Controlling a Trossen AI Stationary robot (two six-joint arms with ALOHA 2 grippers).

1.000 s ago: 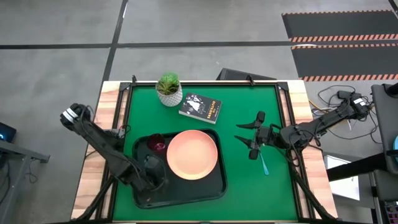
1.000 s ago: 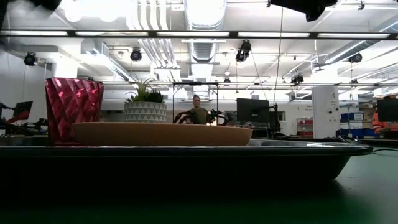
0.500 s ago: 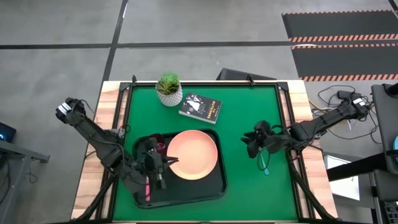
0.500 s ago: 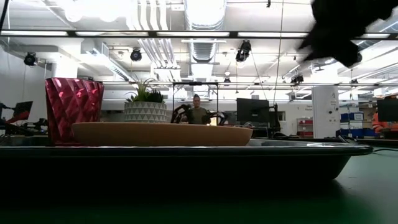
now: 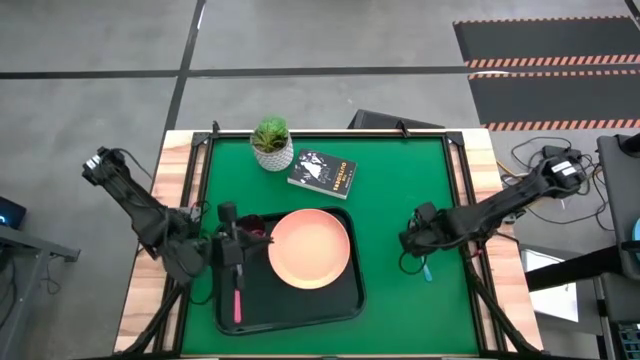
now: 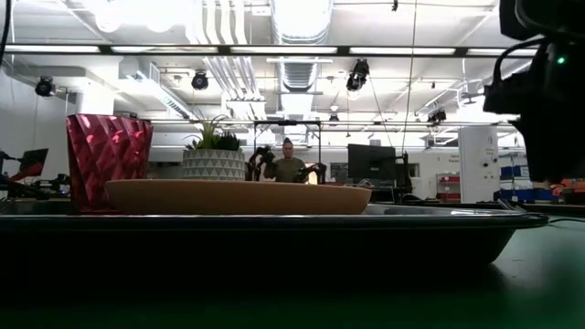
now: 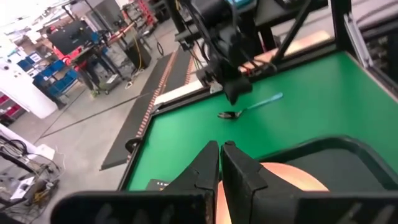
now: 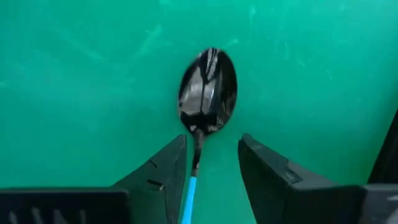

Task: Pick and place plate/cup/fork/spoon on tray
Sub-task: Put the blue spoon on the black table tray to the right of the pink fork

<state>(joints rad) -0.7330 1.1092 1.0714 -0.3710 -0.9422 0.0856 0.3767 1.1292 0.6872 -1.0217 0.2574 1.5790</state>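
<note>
The black tray [image 5: 290, 300], a rounded rectangle with a raised rim, sits in the lower left of the green mat [image 5: 390, 190] in the high view. On it lies the round, smooth salmon plate [image 5: 309, 249], filling the tray's right half. The maroon cup [image 5: 253, 228] stands in the tray's upper left corner, just beside the plate; in the low view its glassy wall is cut in diamond facets [image 6: 108, 160]. The fork [image 5: 237, 300], slim with a pink handle, lies lengthwise along the tray's left side.

The left gripper [image 5: 228, 246] hangs over the tray's left edge, above the fork and beside the cup; its wrist view shows the 2 dark fingers [image 7: 205, 167] pressed together, holding nothing.

The spoon [image 5: 424, 267] lies on the mat right of the tray, well apart from it. The right gripper [image 5: 412, 240] is low over its metal end. In the right wrist view the glossy oval bowl [image 8: 208, 91] lies ahead, and the fingers [image 8: 163, 167] are spread on either side of the thin neck and blue handle, not pinching it.

A white pot with a green plant [image 5: 271, 145] and a small black book [image 5: 323, 173] sit at the mat's upper left.
</note>
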